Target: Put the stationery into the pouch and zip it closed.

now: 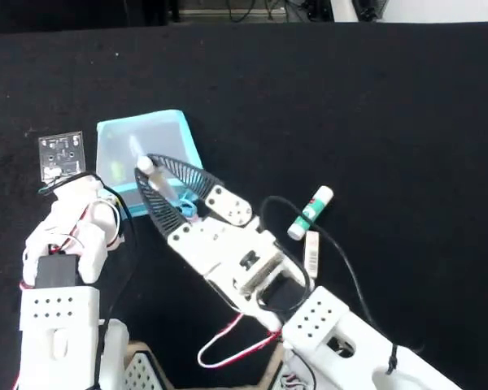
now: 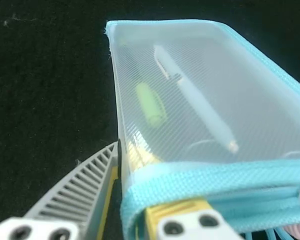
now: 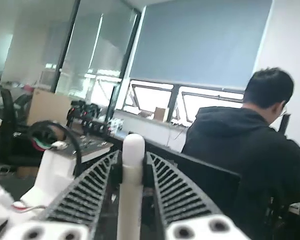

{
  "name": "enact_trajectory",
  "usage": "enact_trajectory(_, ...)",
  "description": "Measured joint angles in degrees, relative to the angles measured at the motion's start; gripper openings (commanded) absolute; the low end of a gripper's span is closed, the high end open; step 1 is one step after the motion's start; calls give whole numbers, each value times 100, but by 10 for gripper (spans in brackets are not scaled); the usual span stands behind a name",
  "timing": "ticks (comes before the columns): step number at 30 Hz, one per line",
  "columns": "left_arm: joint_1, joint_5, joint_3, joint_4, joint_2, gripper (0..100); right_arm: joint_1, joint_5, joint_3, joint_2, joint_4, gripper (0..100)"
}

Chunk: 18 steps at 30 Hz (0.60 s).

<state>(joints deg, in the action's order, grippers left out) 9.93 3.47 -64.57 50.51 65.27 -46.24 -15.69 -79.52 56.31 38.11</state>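
The left end effector [image 2: 125,154] is clamped on the near edge of the blue pouch [image 1: 142,145], which lies on the left of the desk [image 1: 366,106]. The right end effector [image 3: 132,156] grips a white pen [image 3: 131,200] at the pouch's right side. A glue stick [image 1: 311,213] lies farther right.

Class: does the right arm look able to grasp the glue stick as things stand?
Probably not yet: the right gripper has its jaws shut on a white pen, though the glue stick lies uncovered.
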Motion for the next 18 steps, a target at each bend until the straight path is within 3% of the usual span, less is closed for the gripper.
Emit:
enact_trajectory(6, -9, 0, 0, 0, 0, 30, 18, 0, -554, 114, 527, 11)
enact_trajectory(18, -9, 0, 0, 0, 0, 30, 18, 0, -1741, 1556, 448, 11)
